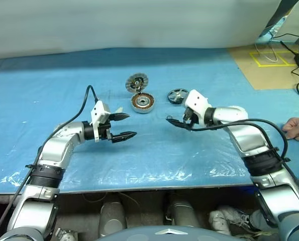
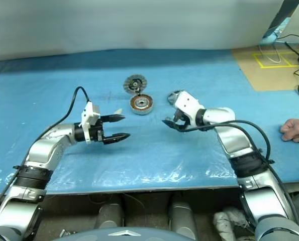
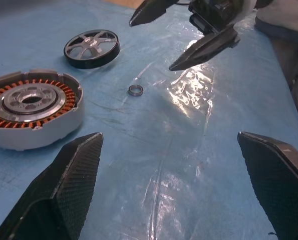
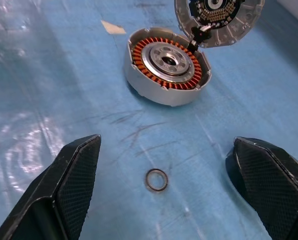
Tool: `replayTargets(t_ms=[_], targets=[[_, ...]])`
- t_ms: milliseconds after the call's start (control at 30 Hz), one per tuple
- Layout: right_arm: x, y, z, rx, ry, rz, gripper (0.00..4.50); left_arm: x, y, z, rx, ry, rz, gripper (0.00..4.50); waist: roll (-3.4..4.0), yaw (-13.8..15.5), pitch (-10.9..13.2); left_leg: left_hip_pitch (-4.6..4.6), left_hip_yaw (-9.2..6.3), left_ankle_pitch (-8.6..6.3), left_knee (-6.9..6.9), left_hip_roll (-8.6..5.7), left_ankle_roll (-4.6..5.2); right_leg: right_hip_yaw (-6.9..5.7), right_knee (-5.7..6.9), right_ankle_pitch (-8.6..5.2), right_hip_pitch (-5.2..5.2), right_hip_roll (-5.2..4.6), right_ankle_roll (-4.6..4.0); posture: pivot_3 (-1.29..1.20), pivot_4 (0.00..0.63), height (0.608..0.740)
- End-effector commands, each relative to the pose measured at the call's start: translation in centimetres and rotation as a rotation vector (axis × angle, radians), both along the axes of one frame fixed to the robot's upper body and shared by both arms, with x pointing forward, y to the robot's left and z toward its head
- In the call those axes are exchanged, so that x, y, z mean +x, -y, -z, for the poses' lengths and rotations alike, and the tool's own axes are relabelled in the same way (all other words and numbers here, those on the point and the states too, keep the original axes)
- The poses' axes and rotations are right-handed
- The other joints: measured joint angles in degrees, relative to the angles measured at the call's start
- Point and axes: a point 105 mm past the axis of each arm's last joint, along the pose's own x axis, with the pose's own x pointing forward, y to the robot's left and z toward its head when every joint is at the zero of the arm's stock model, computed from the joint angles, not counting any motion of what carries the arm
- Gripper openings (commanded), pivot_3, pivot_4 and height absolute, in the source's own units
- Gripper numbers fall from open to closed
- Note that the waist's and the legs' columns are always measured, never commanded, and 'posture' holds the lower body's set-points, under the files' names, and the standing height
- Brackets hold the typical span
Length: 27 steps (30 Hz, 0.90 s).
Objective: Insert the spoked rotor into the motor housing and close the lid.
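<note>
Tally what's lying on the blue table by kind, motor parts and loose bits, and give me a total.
Spoked rotor: 1
Motor housing with its hinged lid open: 1
Small metal ring: 1
Scrap of pale tape: 1
Total: 4

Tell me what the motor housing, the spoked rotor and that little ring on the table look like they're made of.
Motor housing: likely cast metal, matte grey shell; copper-coloured windings ring a machined silver hub. Spoked rotor: shiny, probably metal, with a thick dark rim. Small ring: looks like dull metal, though rubber can't be ruled out.
</note>
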Motion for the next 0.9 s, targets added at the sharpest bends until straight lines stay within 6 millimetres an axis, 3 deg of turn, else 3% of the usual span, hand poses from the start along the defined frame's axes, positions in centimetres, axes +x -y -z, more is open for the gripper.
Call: replayTargets(t_ms=[33,300,533,900], targets=[[1.4,-2.1,-2.3,-0.026,0.078,-0.102,4.47,0.0,-0.2,-0.6,0.002,0.039,-0.012,4.5,-0.01,-0.36,0.0,-0.01,0.0,0.0,0.02,0.01,0.0,0.01,0.03,0.0,-0.03,0.01,-0.01,0.0,0.15,0.74],[5.1,-7.7,-3.7,-0.143,0.119,-0.241,4.47,-0.6,-0.3,0.1,-0.002,0.028,-0.036,4.5,-0.02,-1.37,0.01,-0.09,0.0,-0.01,0.17,0.13,0.01,-0.1,0.3,-0.12,-0.19,0.01,-0.22,0.0,0.15,0.74],[4.4,-11.8,-2.2,-0.109,-0.034,-0.32,4.47,-1.6,-0.6,0.3,-0.024,0.012,-0.074,4.5,-0.01,-1.15,0.02,-0.28,-0.04,0.1,0.17,0.35,0.21,-0.55,0.37,-0.27,-0.34,0.01,-0.48,0.0,0.15,0.74],[5.1,-10.9,0.6,-0.276,-0.016,-0.246,4.47,-2.8,-1.1,0.7,-0.013,0.01,-0.127,4.5,0.0,-1.15,0.02,-0.95,-0.11,0.11,0.42,0.4,0.24,-0.61,0.56,-0.24,-0.98,0.0,-0.55,0.0,0.15,0.74]])
